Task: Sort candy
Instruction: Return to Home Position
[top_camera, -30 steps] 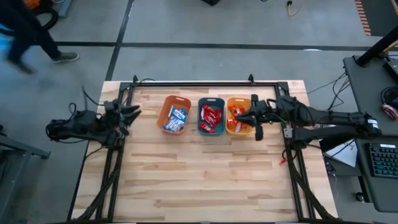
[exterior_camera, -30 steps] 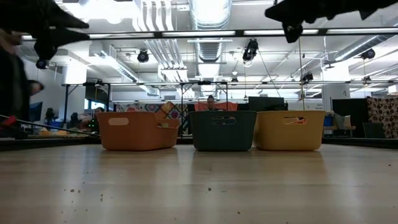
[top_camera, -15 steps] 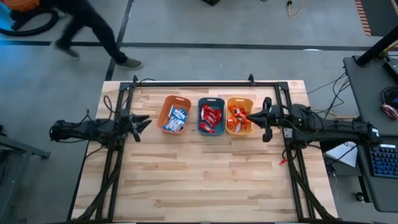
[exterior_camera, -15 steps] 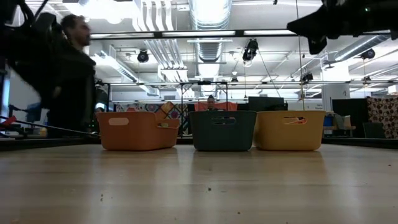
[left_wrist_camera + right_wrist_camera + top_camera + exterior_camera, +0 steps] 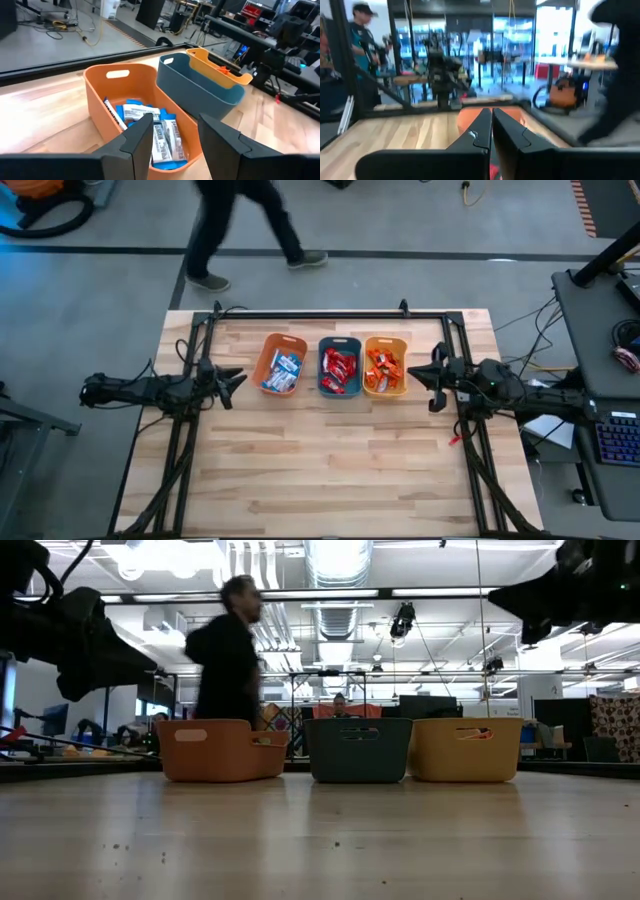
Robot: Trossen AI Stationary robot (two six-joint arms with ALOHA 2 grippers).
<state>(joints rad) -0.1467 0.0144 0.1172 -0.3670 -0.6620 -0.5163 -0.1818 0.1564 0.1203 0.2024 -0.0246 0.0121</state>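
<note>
Basically done: candy [image 5: 341, 368] all in bins [image 5: 285, 337]; my L gripper [image 5: 233, 378] apart, R gripper [image 5: 433, 375] together, at worktop's [image 5: 330, 460] side edges.

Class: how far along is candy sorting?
Done: blue-and-white candies in the orange bin, red candies the teal bin, orange candies the yellow-orange bin. In hand: nothing; left gripper open, right gripper shut, at opposite sides. Left: no loose candy visible.

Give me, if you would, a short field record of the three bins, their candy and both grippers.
orange bin: blue-and-white candy
teal bin: red candy
yellow-orange bin: orange candy
left gripper: open, left of the orange bin
right gripper: shut, right of the yellow-orange bin
person: on the floor beyond the table
</note>
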